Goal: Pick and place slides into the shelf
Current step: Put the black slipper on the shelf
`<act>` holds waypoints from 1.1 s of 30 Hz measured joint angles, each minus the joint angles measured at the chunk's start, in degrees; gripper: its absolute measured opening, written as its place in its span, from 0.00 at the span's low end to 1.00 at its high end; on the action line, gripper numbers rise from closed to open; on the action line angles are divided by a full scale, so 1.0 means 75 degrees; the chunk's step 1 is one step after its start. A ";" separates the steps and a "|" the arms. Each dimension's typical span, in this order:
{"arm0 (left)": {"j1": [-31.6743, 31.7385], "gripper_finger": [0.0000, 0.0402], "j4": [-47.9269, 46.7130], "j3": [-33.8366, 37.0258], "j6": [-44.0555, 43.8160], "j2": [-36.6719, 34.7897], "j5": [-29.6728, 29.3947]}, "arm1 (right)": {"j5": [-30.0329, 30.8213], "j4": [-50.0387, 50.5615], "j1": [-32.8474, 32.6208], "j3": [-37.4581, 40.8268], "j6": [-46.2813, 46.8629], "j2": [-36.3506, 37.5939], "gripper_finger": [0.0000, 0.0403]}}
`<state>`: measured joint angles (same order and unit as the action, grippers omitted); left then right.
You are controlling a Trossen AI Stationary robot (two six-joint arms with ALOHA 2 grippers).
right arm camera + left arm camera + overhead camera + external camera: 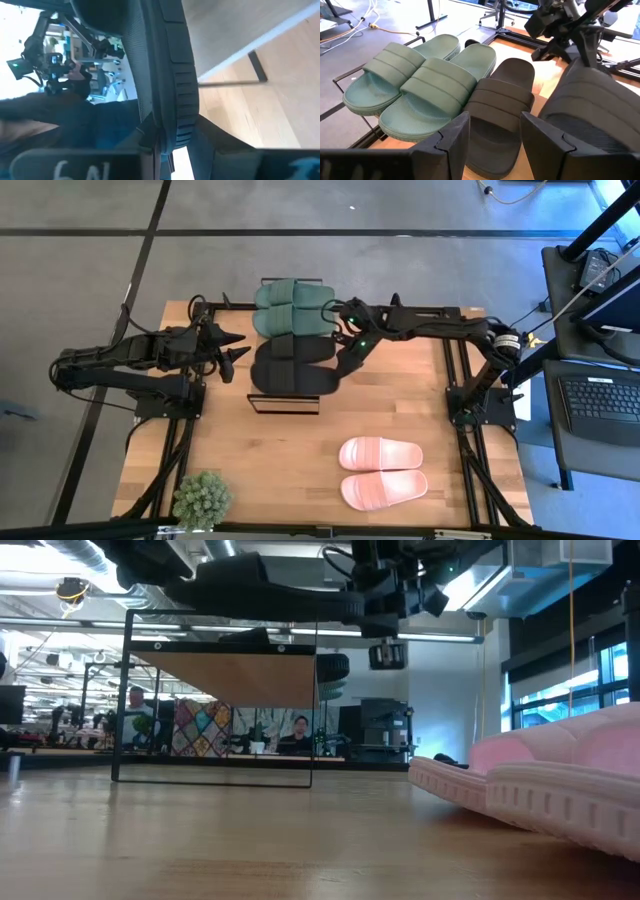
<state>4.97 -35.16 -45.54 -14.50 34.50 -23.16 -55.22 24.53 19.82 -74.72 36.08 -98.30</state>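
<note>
The right gripper [342,372] is pinching the edge of a black slide [300,377] over the shelf [285,402], beside the other black slide [290,350] and the green pair [292,308]. The left gripper [238,348] is hovering spread just beside the shelf, while the pink pair [383,471] is lying well apart from both grippers.

A grey concrete floor [400,205], crossed by dark lines, is seen around the wooden table [300,470]. A small green potted plant [201,499] is set on the table's near corner. At one side a dark desk with a keyboard [601,402] is placed. In the low view, tall windows [565,690] are lit by blue daylight, pipes and ducts [60,565] are hung under the ceiling, and a seated person [298,733] is seen far behind among cluttered workbenches.
</note>
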 joint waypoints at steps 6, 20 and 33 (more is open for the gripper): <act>0.0000 0.41 0.0000 0.0000 -0.0015 -0.0001 0.0000 | -0.0077 -0.0469 0.0125 0.0154 0.0156 0.0000 0.17; 0.0000 0.41 0.0001 0.0000 -0.0014 0.0001 -0.0028 | -0.0411 -0.0946 0.0143 0.0154 0.0139 -0.0580 0.17; 0.0000 0.41 0.0000 0.0000 0.0011 0.0000 -0.0088 | -0.0404 -0.0673 0.0183 0.0154 0.0141 -0.0659 0.17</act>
<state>4.97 -35.16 -45.54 -14.41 34.50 -23.82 -58.24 19.48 21.18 -73.56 37.15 -103.24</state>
